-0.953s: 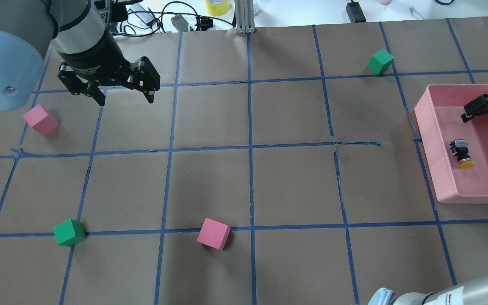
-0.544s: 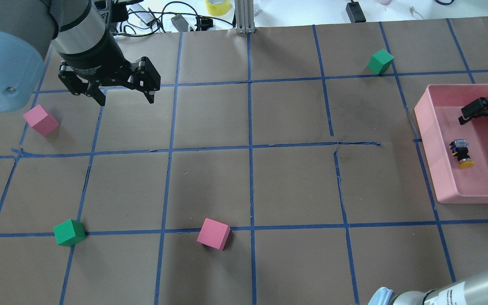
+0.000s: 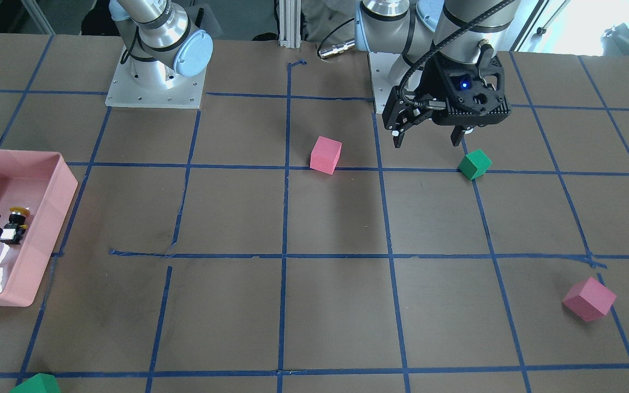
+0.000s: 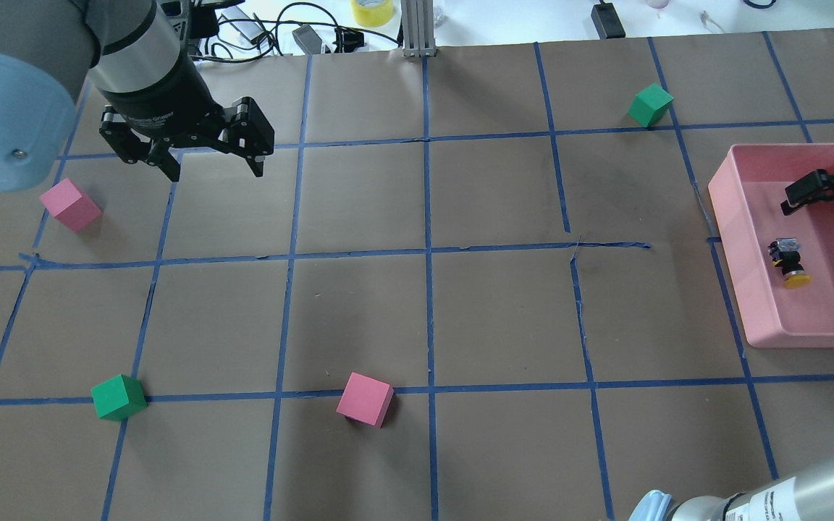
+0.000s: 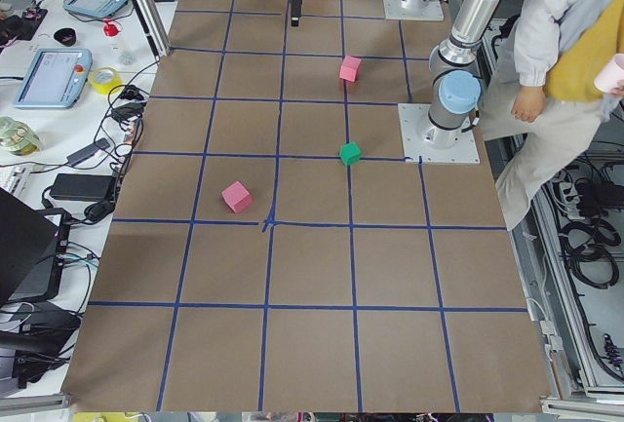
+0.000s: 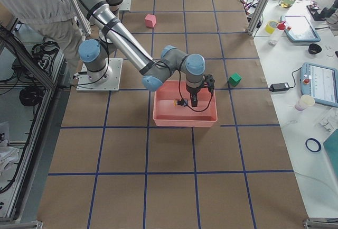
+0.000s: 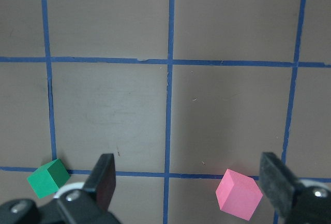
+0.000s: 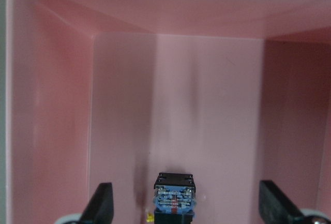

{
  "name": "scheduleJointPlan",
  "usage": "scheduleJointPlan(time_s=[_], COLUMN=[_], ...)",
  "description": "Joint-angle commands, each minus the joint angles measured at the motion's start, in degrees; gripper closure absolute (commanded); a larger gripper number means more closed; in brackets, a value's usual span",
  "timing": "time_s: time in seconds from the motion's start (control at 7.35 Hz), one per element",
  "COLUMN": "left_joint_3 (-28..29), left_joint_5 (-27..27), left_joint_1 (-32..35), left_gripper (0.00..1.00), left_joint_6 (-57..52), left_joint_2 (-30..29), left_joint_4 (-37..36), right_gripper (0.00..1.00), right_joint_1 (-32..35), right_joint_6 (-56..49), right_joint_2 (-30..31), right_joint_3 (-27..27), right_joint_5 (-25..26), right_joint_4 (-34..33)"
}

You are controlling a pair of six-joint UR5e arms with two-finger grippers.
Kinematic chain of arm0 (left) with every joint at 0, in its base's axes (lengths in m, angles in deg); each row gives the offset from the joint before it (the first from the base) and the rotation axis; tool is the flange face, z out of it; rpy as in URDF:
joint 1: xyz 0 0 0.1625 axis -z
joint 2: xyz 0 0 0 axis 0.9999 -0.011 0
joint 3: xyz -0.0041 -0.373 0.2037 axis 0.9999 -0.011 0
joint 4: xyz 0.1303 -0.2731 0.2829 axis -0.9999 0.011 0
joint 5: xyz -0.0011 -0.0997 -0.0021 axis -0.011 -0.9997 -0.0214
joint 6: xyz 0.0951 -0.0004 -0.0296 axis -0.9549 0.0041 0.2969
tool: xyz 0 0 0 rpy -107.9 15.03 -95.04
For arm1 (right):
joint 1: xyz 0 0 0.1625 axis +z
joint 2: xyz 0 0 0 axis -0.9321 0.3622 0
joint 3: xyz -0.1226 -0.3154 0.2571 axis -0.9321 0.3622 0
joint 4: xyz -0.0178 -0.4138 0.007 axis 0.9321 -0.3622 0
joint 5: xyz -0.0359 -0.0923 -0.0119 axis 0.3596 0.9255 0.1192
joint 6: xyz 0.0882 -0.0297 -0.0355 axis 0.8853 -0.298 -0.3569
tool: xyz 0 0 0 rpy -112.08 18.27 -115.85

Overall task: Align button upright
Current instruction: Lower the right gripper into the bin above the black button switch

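The button (image 4: 790,262) lies on its side in the pink tray (image 4: 735,239), yellow cap toward the robot and whitish base away from it. It also shows in the front-facing view (image 3: 13,225) and in the right wrist view (image 8: 175,195), base end toward the camera. My right gripper (image 8: 186,203) is open and hangs inside the tray just beyond the button's base, one finger (image 4: 799,194) showing overhead. Its jaws stand wide on either side of the button without touching it. My left gripper (image 4: 214,168) is open and empty above the table at the far left.
Two pink cubes (image 4: 69,205) (image 4: 365,399) and two green cubes (image 4: 119,397) (image 4: 650,105) are scattered over the taped table. Cables and tape rolls lie along the far edge. An operator (image 5: 565,61) stands behind the robot's bases.
My right gripper has shifted slightly toward the tray's left wall and nearer the button. The button and my left arm have not moved.
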Motion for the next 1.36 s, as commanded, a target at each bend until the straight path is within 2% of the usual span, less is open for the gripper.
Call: scheduleJointPlan(time_s=[0.0,0.41,1.22], left_joint_3=[0.0,0.1,-0.3], left_joint_5=[0.0,1.2,1.1], left_joint_1=[0.0,0.1,0.1], left_gripper=[0.00,0.00,0.00], left_joint_6=[0.2,0.2,0.8], left_joint_2=[0.0,0.8,0.8], left_joint_4=[0.0,1.4,1.4], right_gripper=[0.00,0.00,0.00], right_joint_1=[0.0,0.0,0.0], right_joint_6=[-0.1,0.0,-0.1], right_joint_2=[-0.3,-0.3,-0.5], right_joint_3=[-1.8,-4.3,-5.2], right_joint_5=[0.0,0.0,0.0], right_joint_4=[-2.9,-3.6,-3.5])
